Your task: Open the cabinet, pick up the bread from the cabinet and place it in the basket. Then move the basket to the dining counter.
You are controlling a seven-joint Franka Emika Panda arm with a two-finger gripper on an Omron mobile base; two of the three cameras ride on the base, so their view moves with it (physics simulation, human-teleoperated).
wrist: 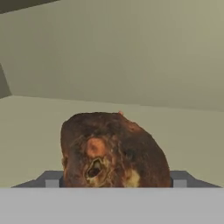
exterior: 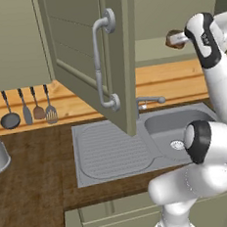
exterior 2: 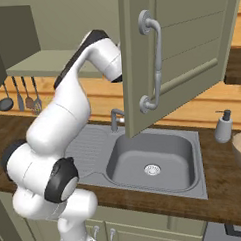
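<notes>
Bread (wrist: 114,151) sits between the gripper's (wrist: 114,179) wide-spread fingers; grip cannot be told.

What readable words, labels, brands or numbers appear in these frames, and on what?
None. The sage-green wall cabinet door, the grey soap dispenser, the grey steel sink, the hanging dark utensils and the dark-brown rough bread all carry no text.

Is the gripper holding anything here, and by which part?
Cannot be told. The bread sits between the spread fingers on the cabinet shelf, but contact is not visible.
</notes>
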